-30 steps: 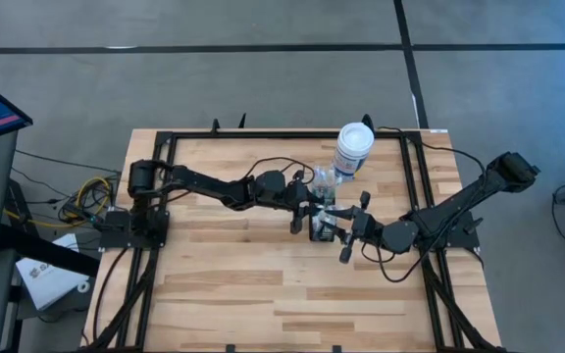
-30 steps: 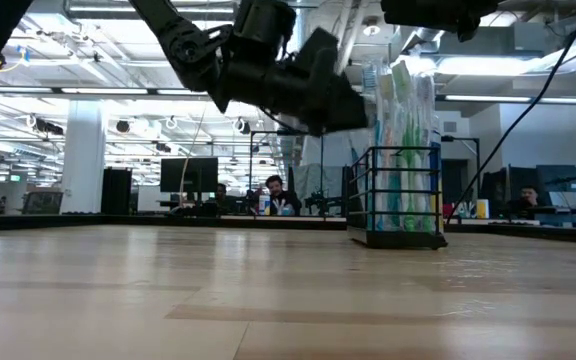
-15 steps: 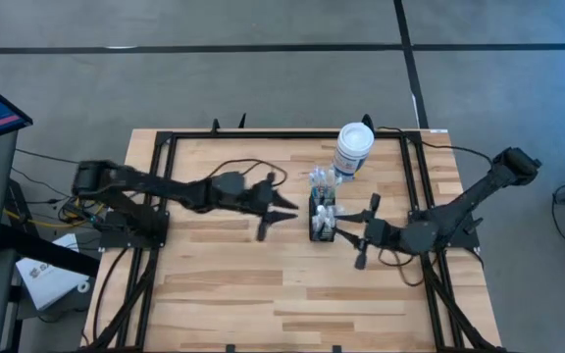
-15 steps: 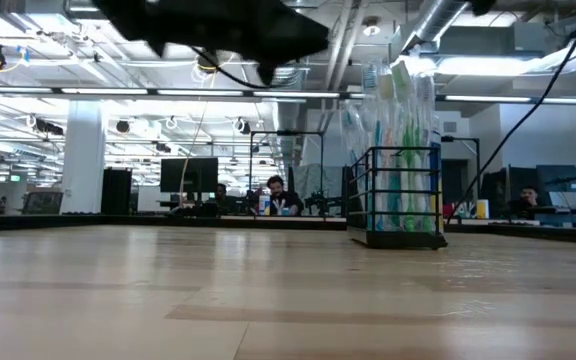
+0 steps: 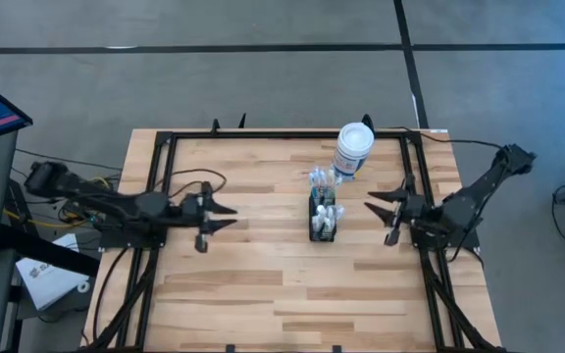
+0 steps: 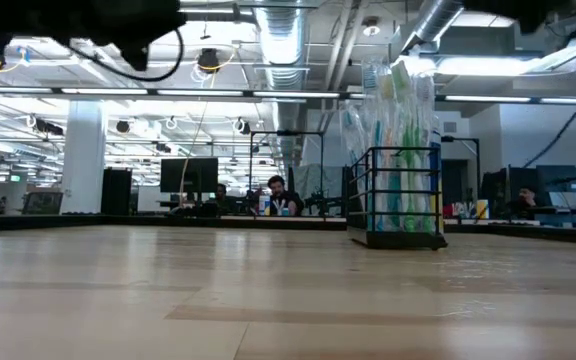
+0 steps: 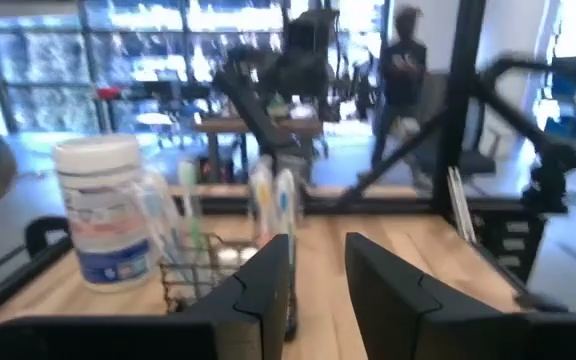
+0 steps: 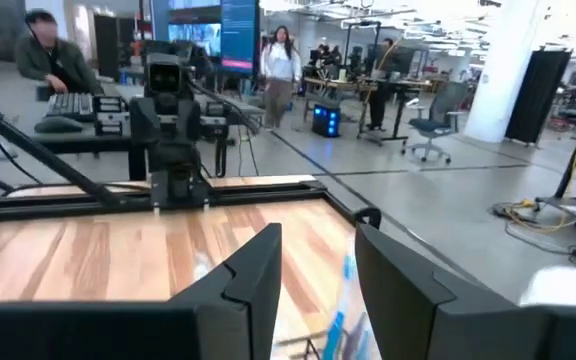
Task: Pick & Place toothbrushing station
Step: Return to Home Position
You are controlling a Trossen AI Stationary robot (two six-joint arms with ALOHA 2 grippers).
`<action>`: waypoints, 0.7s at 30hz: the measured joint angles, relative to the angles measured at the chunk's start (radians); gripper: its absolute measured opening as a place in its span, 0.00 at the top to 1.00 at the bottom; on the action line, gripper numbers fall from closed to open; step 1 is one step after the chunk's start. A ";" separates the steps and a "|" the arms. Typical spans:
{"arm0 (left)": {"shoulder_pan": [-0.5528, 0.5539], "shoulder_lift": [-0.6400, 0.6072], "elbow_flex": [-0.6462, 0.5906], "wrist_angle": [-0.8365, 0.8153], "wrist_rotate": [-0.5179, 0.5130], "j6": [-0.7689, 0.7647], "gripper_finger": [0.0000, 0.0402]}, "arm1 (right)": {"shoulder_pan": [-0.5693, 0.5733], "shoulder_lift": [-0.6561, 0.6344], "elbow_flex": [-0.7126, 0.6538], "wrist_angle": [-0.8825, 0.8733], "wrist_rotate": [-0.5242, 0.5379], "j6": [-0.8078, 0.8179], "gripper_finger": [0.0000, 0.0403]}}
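The toothbrushing station (image 5: pixel 323 222) stands upright between the arms, right gripper (image 5: pixel 381 218) nearer it than left gripper (image 5: pixel 220 218), each spread open, empty, clear of it.

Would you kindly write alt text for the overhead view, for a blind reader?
A black wire caddy of toothbrushes stands on the table near a white canister; the left claw and right claw, both open, flank it without touching.
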 joint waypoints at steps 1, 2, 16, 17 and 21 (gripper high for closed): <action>-0.003 -0.036 -0.022 0.009 -0.005 0.000 0.76 | -0.005 -0.043 -0.030 0.000 -0.010 0.000 0.70; -0.002 -0.069 -0.043 0.013 -0.012 0.002 0.76 | -0.010 -0.092 -0.061 0.002 -0.018 -0.006 0.70; 0.402 -0.276 -0.276 0.042 0.366 -0.190 0.76 | -0.200 -0.619 -0.353 0.163 -0.340 -0.134 0.71; 0.441 -0.279 -0.289 0.044 0.421 -0.217 0.76 | -0.218 -0.615 -0.356 0.157 -0.357 -0.121 0.72; 0.508 -0.280 -0.291 0.044 0.600 -0.239 0.76 | -0.277 -0.619 -0.389 0.015 -0.370 0.011 0.74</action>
